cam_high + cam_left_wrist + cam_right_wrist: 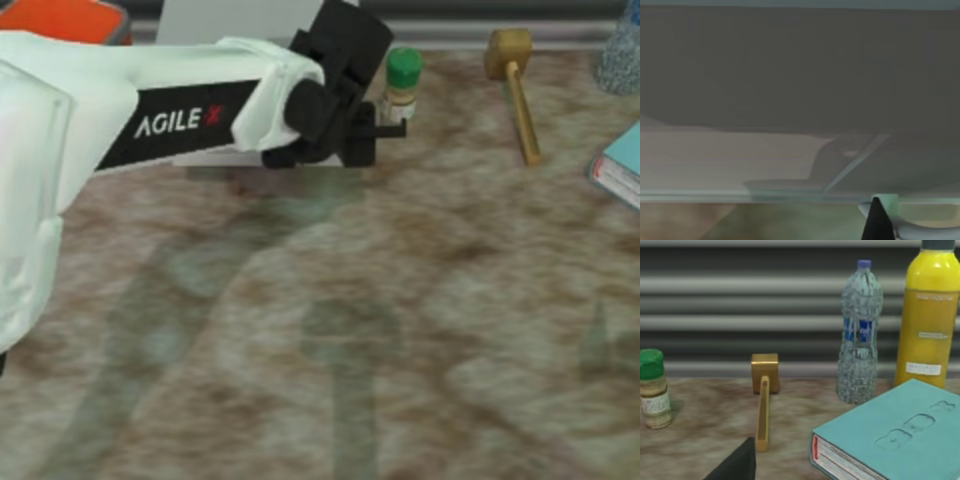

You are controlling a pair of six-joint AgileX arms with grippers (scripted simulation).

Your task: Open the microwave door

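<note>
The left gripper [385,125] reaches across the top-left tabletop [420,300] to the microwave door [800,75], by its handle [920,230]; finger spread cannot be told. The microwave [230,20] sits beneath the outstretched arm.

Lighting even and soft overhead; faint arm shadows across the bench [450,300]; left wrist view dim, murky; no glare.

- The counter [450,300] has a mottled brown and grey-white stone-like top.
- Soft, greenish-grey shadows lie across its middle.
- Behind the counter's far edge runs a wall [765,295] of horizontal grey and dark slats.
</note>
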